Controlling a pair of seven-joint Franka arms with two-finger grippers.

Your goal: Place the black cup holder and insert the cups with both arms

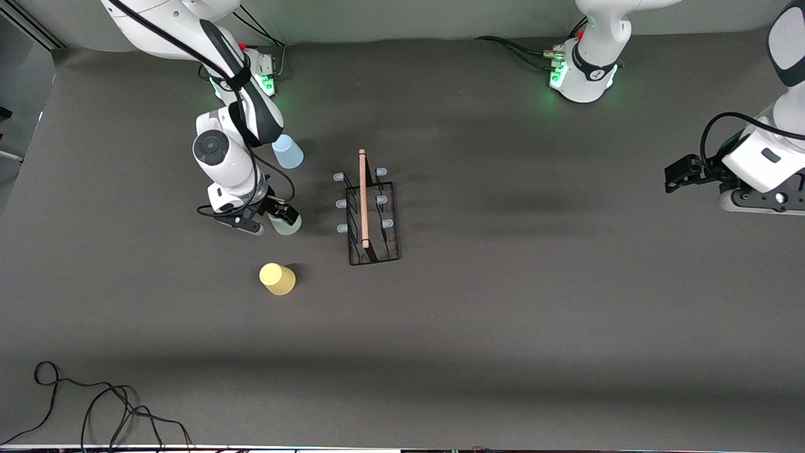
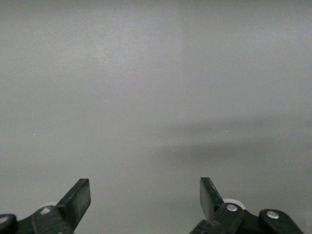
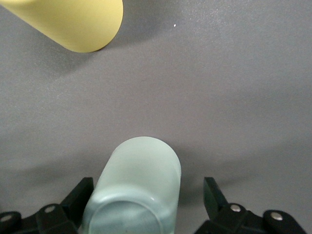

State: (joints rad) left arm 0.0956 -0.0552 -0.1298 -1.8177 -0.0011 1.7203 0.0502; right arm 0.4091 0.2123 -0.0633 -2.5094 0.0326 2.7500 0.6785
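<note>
The right end effector (image 1: pixel 278 217) straddles the pale grey-green cup (image 3: pixel 134 190) with fingers apart, beside the black cup holder (image 1: pixel 372 217) standing mid-bench. The yellow cup (image 1: pixel 277 279) lies nearer the camera, the light blue cup (image 1: pixel 287 151) farther. The left end effector (image 2: pixel 145 195) waits, fingers apart, at the bench's end.

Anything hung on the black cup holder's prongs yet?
No. The black cup holder shows six bare capped prongs and its wooden rod. Part of its base sits under the rod, unseen.
</note>
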